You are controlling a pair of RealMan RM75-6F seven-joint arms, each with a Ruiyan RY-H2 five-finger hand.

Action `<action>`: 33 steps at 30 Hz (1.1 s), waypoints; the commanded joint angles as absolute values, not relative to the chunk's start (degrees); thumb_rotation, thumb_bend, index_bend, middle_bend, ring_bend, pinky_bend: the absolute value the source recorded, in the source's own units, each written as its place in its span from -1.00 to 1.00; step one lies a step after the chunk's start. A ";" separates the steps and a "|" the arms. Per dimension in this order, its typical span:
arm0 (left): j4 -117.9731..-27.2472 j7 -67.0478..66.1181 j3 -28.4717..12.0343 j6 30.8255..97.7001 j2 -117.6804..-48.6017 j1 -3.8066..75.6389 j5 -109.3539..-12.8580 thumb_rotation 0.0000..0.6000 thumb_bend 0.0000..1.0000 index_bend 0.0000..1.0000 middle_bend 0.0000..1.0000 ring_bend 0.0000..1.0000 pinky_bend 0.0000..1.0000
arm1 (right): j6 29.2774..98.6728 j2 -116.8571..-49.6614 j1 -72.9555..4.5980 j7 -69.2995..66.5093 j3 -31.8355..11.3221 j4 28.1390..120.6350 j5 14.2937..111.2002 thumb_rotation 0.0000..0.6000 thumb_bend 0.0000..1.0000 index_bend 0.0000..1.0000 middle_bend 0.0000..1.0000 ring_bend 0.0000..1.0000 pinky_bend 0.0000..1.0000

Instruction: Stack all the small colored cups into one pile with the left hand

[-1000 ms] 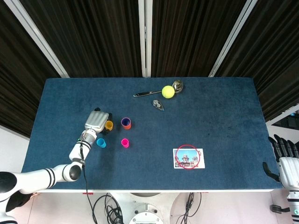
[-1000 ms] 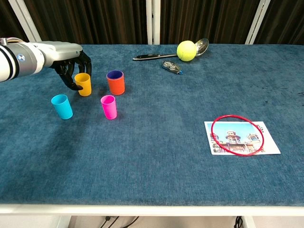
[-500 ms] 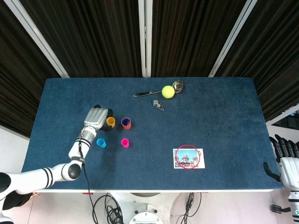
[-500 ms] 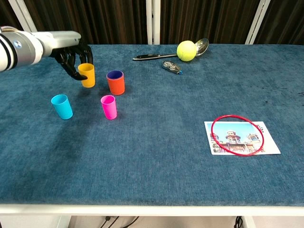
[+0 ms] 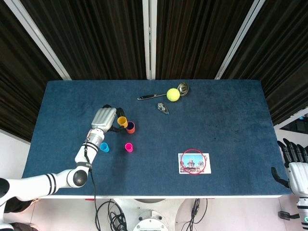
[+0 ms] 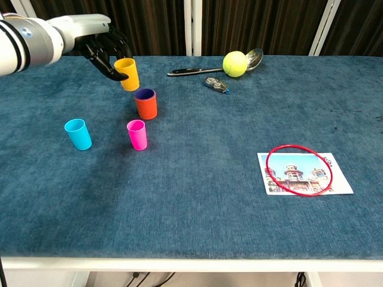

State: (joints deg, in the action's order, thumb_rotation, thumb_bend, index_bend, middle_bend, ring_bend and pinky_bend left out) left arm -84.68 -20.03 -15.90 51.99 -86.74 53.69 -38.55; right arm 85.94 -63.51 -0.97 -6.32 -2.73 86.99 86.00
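- While the blue table [image 6: 197,197] carries everything, the left hand [image 6: 106,48] grips a yellow cup [image 6: 127,73] in the air, tilted, above the table's left half.
- The right hand [image 5: 292,166] hangs off the table's right edge; I cannot tell how its fingers lie.
- An orange cup [image 6: 145,103] stands just below the yellow one.
- A cyan cup [image 6: 78,133] and a pink cup [image 6: 137,134] stand nearer the front edge.
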 commanded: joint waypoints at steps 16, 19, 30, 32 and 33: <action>-78.00 -18.24 -15.73 50.54 -92.52 54.78 -39.66 1.00 -0.43 -0.10 -0.06 0.12 -0.60 | 84.92 -64.05 -1.26 -7.22 -2.82 85.76 85.31 1.00 -0.35 -1.00 -1.00 -1.00 -1.00; -77.31 -17.95 -15.56 50.56 -92.96 54.65 -40.41 1.00 -0.44 -0.16 -0.11 0.06 -0.61 | 84.75 -64.19 -1.25 -7.26 -2.71 85.61 85.27 1.00 -0.35 -1.00 -1.00 -1.00 -1.00; -86.40 -19.42 -14.31 53.07 -87.11 52.37 -43.17 1.00 -0.64 -0.83 -0.68 -0.66 -0.83 | 85.00 -63.40 -1.46 -6.52 -2.83 86.86 85.78 1.00 -0.35 -1.00 -1.00 -1.00 -1.00; -90.02 -21.27 -13.33 53.95 -84.44 51.61 -42.49 1.00 -0.65 -0.83 -0.67 -0.66 -0.83 | 85.22 -63.12 -1.52 -6.09 -2.86 87.48 86.09 1.00 -0.35 -1.00 -1.00 -1.00 -1.00; -92.54 -22.53 -12.57 54.83 -82.61 50.99 -42.12 1.00 -0.65 -0.83 -0.66 -0.66 -0.84 | 85.35 -62.98 -1.56 -5.80 -2.89 87.85 86.25 1.00 -0.35 -1.00 -1.00 -1.00 -1.00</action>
State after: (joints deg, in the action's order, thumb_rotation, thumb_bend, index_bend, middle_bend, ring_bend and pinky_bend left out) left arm -87.48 -19.81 -14.09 52.91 -86.59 52.46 -42.81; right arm 85.20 -63.15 -1.50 -6.05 -2.86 87.57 86.06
